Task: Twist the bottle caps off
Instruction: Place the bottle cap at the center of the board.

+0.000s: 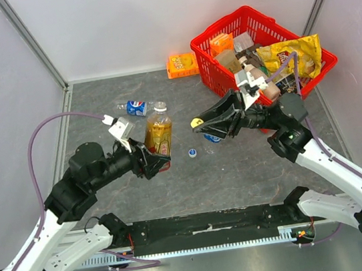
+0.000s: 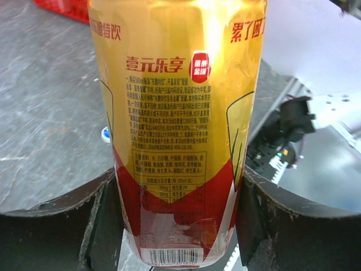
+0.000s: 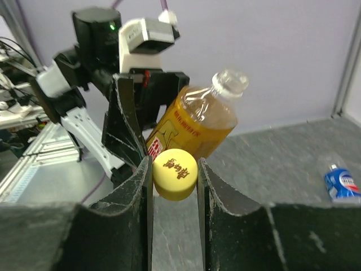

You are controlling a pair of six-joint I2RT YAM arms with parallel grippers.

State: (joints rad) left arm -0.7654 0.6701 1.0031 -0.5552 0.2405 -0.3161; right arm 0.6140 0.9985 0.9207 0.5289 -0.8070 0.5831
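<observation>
While the left tool (image 1: 156,159) clamped the amber bottle (image 1: 158,134) upright, its neck bare, the right tool (image 3: 174,186) pinched the yellow cap (image 3: 175,172) well clear to its right, above the table (image 1: 239,168).

The standing bottle (image 1: 158,130) is near the middle of the table (image 1: 240,174), between the jaws of the left gripper (image 1: 157,160). Behind it, toward the back edge, a second bottle (image 1: 135,107) lies on its side. Just right of the standing bottle, a loose cap (image 1: 192,152) sits on the table. Behind that, the right gripper (image 1: 198,125) holds the other cap (image 1: 195,122) above the table. A basket (image 1: 203,65) fills the back right corner, with a box (image 1: 182,64) to its left by the back edge.
</observation>
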